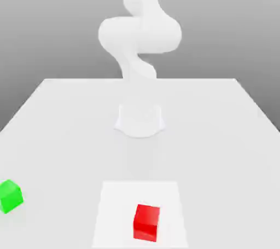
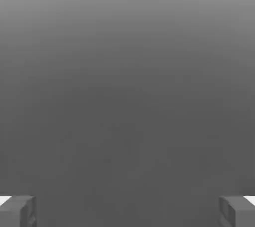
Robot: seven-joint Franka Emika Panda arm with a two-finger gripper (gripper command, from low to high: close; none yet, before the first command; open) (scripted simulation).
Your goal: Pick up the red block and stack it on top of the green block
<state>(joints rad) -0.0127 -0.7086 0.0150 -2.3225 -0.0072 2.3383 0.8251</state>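
The red block point(image 1: 146, 222) rests on the white table, near its front edge in the exterior view. Far off toward the exterior view's left, the green block point(image 1: 10, 195) also sits on the table, well apart from the red one. In the hand view my gripper point(image 2: 127, 212) is open, its two grey fingertips point(image 2: 18, 211) spread wide with nothing between them and only a plain grey background ahead. The white arm point(image 1: 139, 34) rises from its base and bends upward past the top of the exterior view.
The arm's round base point(image 1: 140, 119) stands mid-table behind the blocks. A slightly brighter square patch point(image 1: 115, 204) of the table point(image 1: 219, 133) lies under the red block. The table's far edge runs behind the base.
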